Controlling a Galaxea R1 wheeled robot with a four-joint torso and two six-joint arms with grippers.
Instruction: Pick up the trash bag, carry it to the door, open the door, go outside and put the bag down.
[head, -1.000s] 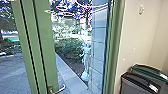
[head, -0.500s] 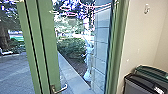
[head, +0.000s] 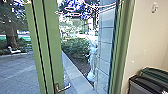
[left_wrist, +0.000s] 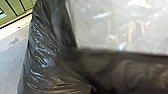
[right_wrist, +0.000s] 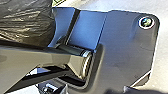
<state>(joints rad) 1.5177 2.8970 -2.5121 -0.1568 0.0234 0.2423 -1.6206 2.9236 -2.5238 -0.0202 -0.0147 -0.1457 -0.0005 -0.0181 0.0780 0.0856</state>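
The black trash bag (left_wrist: 45, 57) shows large and close in the left wrist view, its shiny plastic creased, with a dark fold running across beside a pale, glossy area. Part of the same dark, wrinkled bag (right_wrist: 27, 22) appears in the right wrist view, near the robot's plate and jointed bar. What holds the bag is hidden. In the head view stands the green-framed door (head: 53, 45), with a metal lever handle (head: 63, 88) low on its frame. Paving and plants show on both sides of that upright.
Grey and green-topped bins (head: 146, 86) stand by the pale wall (head: 145, 42) at the right, beyond the green door jamb (head: 123, 45). Outside are a paved yard (head: 20, 72), a hedge (head: 75, 47), a light curb (head: 75, 72) and a pale upright figure (head: 92, 57), unclear in kind.
The head camera has turned slightly left, so the whole doorway scene has shifted right in its picture. More of the yard and a tree trunk now show at the left.
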